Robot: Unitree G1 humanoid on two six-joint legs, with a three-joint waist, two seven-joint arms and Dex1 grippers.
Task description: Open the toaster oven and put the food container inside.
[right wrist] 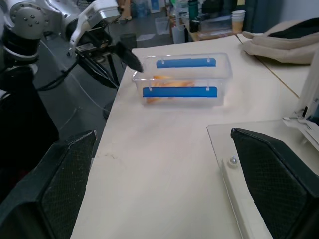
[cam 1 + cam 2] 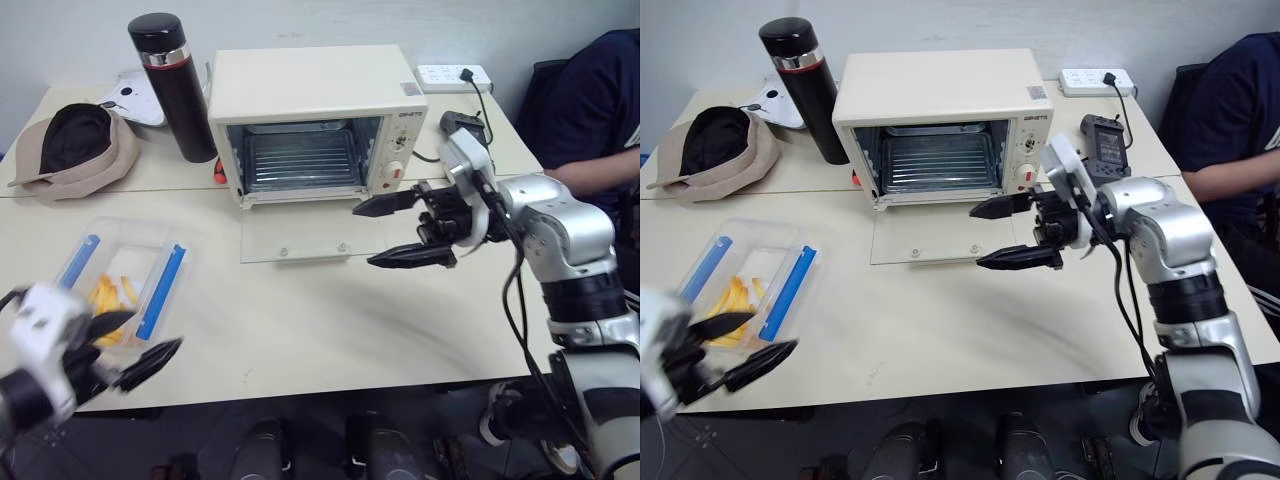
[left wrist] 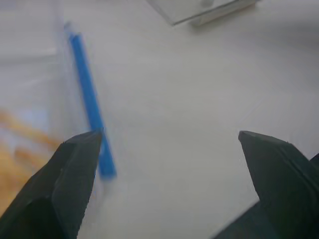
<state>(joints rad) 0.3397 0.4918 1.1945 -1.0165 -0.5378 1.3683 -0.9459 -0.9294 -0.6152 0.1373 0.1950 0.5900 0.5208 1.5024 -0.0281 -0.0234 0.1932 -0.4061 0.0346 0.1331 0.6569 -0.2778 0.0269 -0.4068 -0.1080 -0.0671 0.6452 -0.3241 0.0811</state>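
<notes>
**Two grippers spread, oven door down, container on worktop**

Two grippers, both with jaws spread and nothing between them. Left gripper (image 2: 135, 345) sits lower left of the head view, blurred, just at the near end of the food container (image 2: 120, 275), which lies on the worktop (image 2: 330, 330) left of centre, yellow strips inside. Toaster oven (image 2: 315, 120) upper centre, glass door (image 2: 300, 240) folded flat on the worktop, rack visible. Right gripper (image 2: 400, 230) hovers right of centre, over the door's right edge. Black flask (image 2: 172, 85) and cap (image 2: 75, 150) upper left; a person's sleeve (image 2: 590, 110) far right. Left wrist view gives a blue clip (image 3: 89, 104) close up; right wrist view shows the container's long side and the left gripper beyond.
</notes>
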